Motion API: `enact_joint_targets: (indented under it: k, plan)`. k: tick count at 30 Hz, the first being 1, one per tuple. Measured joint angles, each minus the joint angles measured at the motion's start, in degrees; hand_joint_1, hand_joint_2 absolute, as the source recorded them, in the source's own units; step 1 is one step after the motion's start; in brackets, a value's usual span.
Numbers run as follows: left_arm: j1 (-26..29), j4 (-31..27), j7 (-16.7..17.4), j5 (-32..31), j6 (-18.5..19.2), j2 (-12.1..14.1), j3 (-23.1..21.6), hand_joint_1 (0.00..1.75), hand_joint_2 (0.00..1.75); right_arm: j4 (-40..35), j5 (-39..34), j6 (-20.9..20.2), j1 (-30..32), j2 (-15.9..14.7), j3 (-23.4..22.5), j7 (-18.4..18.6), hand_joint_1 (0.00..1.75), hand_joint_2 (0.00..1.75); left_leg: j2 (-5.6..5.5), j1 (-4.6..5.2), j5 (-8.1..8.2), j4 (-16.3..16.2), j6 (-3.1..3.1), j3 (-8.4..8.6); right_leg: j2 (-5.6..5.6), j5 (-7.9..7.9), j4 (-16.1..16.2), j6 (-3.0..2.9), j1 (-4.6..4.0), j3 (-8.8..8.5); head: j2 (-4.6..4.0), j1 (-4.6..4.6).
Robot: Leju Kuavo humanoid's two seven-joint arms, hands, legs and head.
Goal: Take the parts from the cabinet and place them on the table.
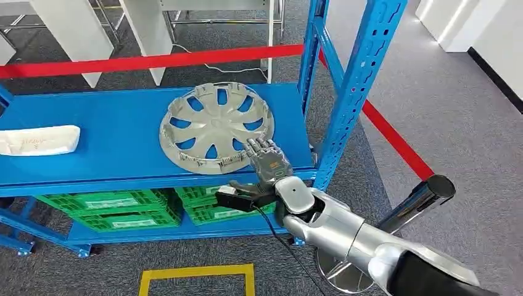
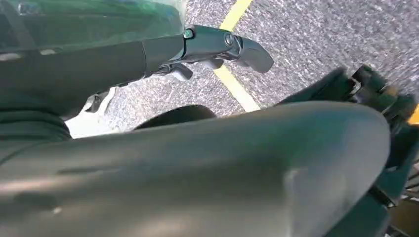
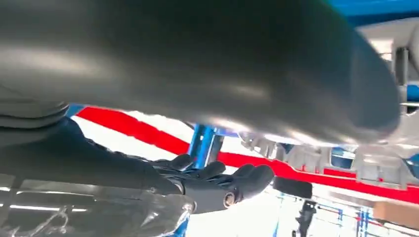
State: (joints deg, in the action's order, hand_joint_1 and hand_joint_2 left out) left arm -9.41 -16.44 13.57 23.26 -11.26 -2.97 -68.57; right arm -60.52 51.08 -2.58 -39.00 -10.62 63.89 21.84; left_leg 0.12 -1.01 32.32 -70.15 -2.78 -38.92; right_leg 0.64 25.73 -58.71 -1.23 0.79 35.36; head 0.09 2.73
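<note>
Grey carpet covers the floor (image 1: 444,105), crossed by a red barrier tape (image 1: 154,60) that runs behind and to the right of a blue metal shelf rack (image 1: 92,123). White furniture legs stand beyond the tape. On the rack's upper shelf lies the silver hubcap (image 1: 216,126), flat, face down, near the right front corner and the blue upright post (image 1: 358,80). Well to its left on the same shelf rests a white foam-like part (image 1: 38,140). Green plastic crates (image 1: 117,208) sit on the lower shelf. A yellow floor marking (image 1: 196,277) lies in front of the rack.

The silver right arm reaches in from the lower right; the right hand (image 1: 266,161) hovers with spread fingers above the hubcap's near rim, over its front edge. In the right wrist view the fingers (image 3: 217,177) are extended and apart above the rim, so the hand is open, holding nothing.

The left hand (image 2: 217,47) hangs over the carpet, fingers partly extended; it is open.
</note>
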Motion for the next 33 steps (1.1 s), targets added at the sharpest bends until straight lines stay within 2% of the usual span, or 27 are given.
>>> enact_joint_targets:
  k: [1, 2, 3, 4, 5, 6, 7, 10, 12, 14, 15, 17, 19, 33]
  plan:
    - [0.0, 0.0, -0.1, 0.0, 0.0, 0.0, 0.0, 0.00, 0.00, 0.0, 0.2, 0.0, 0.0, 0.0, 0.0, 0.0, 0.00, 0.00, 0.00, -0.12, -3.14, 5.1, -0.02, 2.10, 0.09, 0.22, -0.1, 0.28, 0.12, -0.29, 0.00, 0.02]
    - [0.0, 0.0, -0.1, 0.0, -0.1, 0.0, 0.0, 0.00, 0.00, -0.1, 0.4, 0.0, 0.0, 0.1, 0.0, 0.0, 0.00, 0.00, -0.03, -0.30, -5.45, 9.9, -0.05, 4.00, 0.13, 0.50, -0.3, 0.66, 0.15, -0.44, 0.00, -0.04]
    - [0.0, 0.0, -0.1, 0.0, -0.1, 0.0, 0.0, 0.00, 0.00, -0.2, 0.4, 0.0, -0.1, 0.1, 0.1, 0.0, 0.00, 0.00, -0.26, 0.00, -4.48, 10.8, 0.12, 4.58, 0.25, 0.69, -0.6, 1.07, -0.25, -0.34, 0.00, -0.24]
    - [0.0, 0.0, -0.1, 0.0, -0.1, 0.0, 0.0, 0.00, 0.00, -0.2, 0.4, 0.1, -0.2, 0.1, 0.1, 0.0, 0.00, 0.00, -0.26, 0.00, -4.11, 11.5, 1.00, 4.78, 0.42, 0.68, -0.6, 1.35, -0.23, -0.15, 0.00, -0.28]
    - [0.0, 0.0, -0.1, -0.1, -0.2, 0.0, 0.0, 0.00, 0.00, -0.2, 0.5, 0.1, -0.1, 0.2, 0.2, 0.0, 0.00, 0.00, -0.28, 0.12, -4.20, 11.4, 1.31, 4.60, 0.39, 0.51, -0.4, 1.71, -0.19, -0.21, 0.00, -0.09]
    - [0.1, 0.0, -0.1, -0.1, -0.2, 0.0, 0.0, 0.00, 0.00, -0.2, 0.6, 0.1, -0.1, 0.1, 0.3, 0.0, 0.00, 0.00, -0.24, -0.06, -4.27, 11.6, 1.38, 4.71, 0.38, 1.17, -0.6, 1.16, -0.26, -0.30, 0.00, -0.15]
    - [0.2, 0.0, -0.1, -0.1, -0.2, 0.0, 0.0, 0.00, 0.00, -0.2, 0.7, 0.2, -0.1, 0.1, 0.3, 0.0, 0.00, 0.00, -0.27, -0.05, -4.25, 11.6, 1.43, 4.79, 0.28, 0.74, -0.5, 0.30, -0.28, -0.34, 0.00, 0.04]
    - [0.2, 0.0, -0.2, -0.4, -0.2, -0.1, 0.0, 0.00, 0.00, -0.3, 0.9, 0.2, -0.2, 0.2, 0.4, 0.0, 0.00, 0.00, -0.31, 0.06, -4.19, 11.6, 1.94, 4.88, 0.25, 0.64, 0.0, 0.21, -0.29, -0.74, 0.00, 0.22]
    - [0.2, 0.0, -0.2, -0.4, -0.2, -0.1, 0.0, 0.00, 0.00, -0.3, 0.9, 0.2, -0.2, 0.2, 0.4, 0.0, 0.00, 0.00, -0.31, 0.16, -4.11, 11.6, 2.19, 4.88, 0.25, 0.47, 0.3, 0.52, -0.26, -0.87, 0.00, 0.22]
    - [0.2, 0.0, -0.2, -0.4, -0.2, -0.1, 0.0, 0.00, 0.00, -0.3, 1.0, 0.2, -0.2, 0.2, 0.5, 0.0, 0.00, 0.00, -0.31, 0.21, -4.05, 11.6, 2.31, 4.89, 0.22, 0.43, 0.4, 0.69, -0.25, -0.95, 0.00, 0.22]
    - [0.2, 0.0, -0.2, -0.4, -0.2, -0.1, 0.0, 0.00, 0.00, -0.3, 1.1, 0.2, -0.2, 0.2, 0.5, 0.0, 0.00, 0.00, -0.31, 0.23, -4.03, 11.5, 2.34, 4.89, 0.19, 0.40, 0.5, 0.98, -0.24, -0.99, 0.00, 0.22]
    - [0.2, 0.0, -0.2, -0.4, -0.2, -0.1, 0.0, 0.00, 0.00, -0.3, 1.2, 0.2, -0.1, 0.2, 0.5, 0.0, 0.00, 0.00, -0.30, 0.28, -3.99, 11.5, 2.40, 4.88, 0.20, 0.43, 0.7, 2.18, -0.11, -1.05, 0.00, 0.22]
    - [0.2, 0.0, -0.3, -0.5, -0.2, -0.1, 0.0, 0.00, 0.00, -0.3, 1.2, 0.3, -0.1, 0.2, 0.5, -0.2, 0.00, 0.00, -0.30, 0.30, -3.98, 11.5, 2.39, 4.89, 0.20, 0.45, 0.7, 2.41, -0.08, -1.04, 0.00, 0.20]
    - [0.2, 0.0, -0.2, -0.5, -0.4, -0.1, 0.0, 0.00, 0.00, -0.2, 1.2, 0.7, 0.4, 0.2, 0.5, -1.0, 0.00, 0.00, -0.30, 0.18, -3.99, 11.7, 2.29, 5.07, 0.14, 0.64, 0.5, 2.23, -0.20, -0.96, 0.00, 0.20]
